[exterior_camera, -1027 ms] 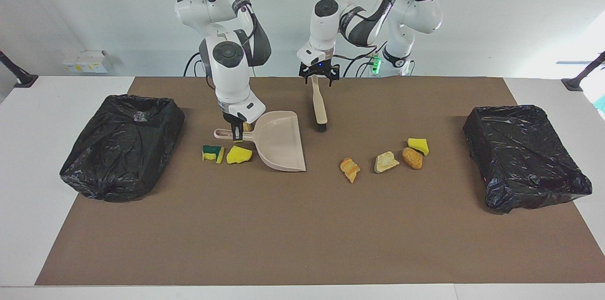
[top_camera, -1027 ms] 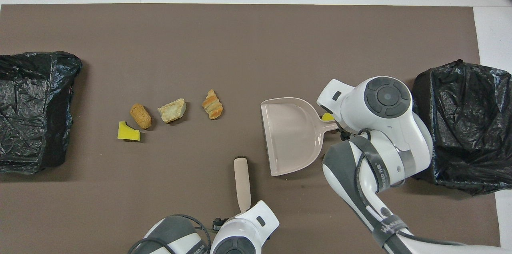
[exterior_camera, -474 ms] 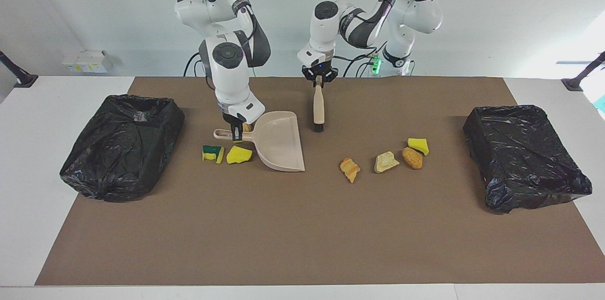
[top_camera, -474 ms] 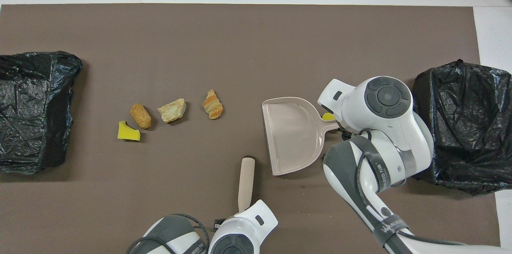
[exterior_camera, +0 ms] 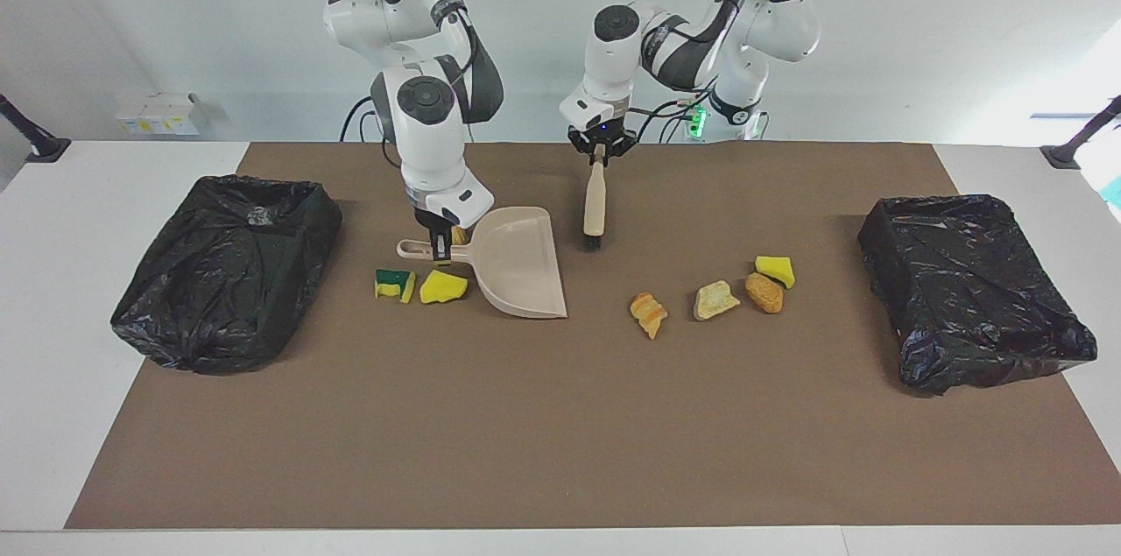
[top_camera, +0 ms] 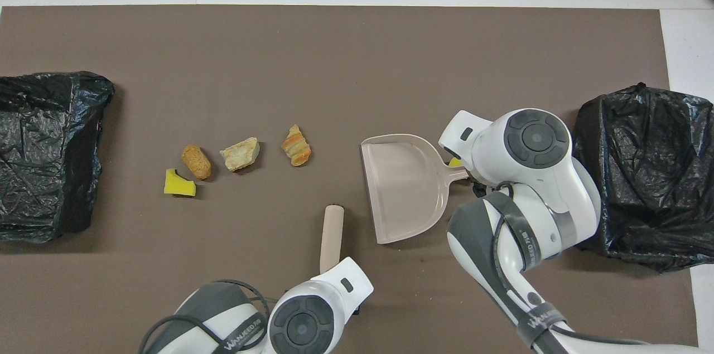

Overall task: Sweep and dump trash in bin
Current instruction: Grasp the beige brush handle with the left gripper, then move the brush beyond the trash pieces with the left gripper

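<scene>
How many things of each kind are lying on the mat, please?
Sponge pieces: 3
Bread-like pieces: 3
Bins: 2
Dustpan: 1
Brush: 1
Total: 10

My left gripper [exterior_camera: 600, 150] is clamped on the top of the beige, black-bristled brush [exterior_camera: 595, 204], which is held roughly level over the brown mat [exterior_camera: 560, 416]. My right gripper [exterior_camera: 439, 249] pinches the handle of the beige plastic dustpan [exterior_camera: 518, 263], whose pan lies on the mat. Just beside that handle sit a green-and-yellow sponge [exterior_camera: 394, 284] and a yellow sponge chunk [exterior_camera: 442, 286]. Toward my left arm's end lie a striped orange bread piece [exterior_camera: 648, 313], a tan crust [exterior_camera: 715, 299], a brown roll [exterior_camera: 764, 292] and another yellow chunk [exterior_camera: 776, 269]. A black-bagged bin [exterior_camera: 229, 267] stands at one end of the mat, a second black-lined bin [exterior_camera: 972, 289] at the other.
</scene>
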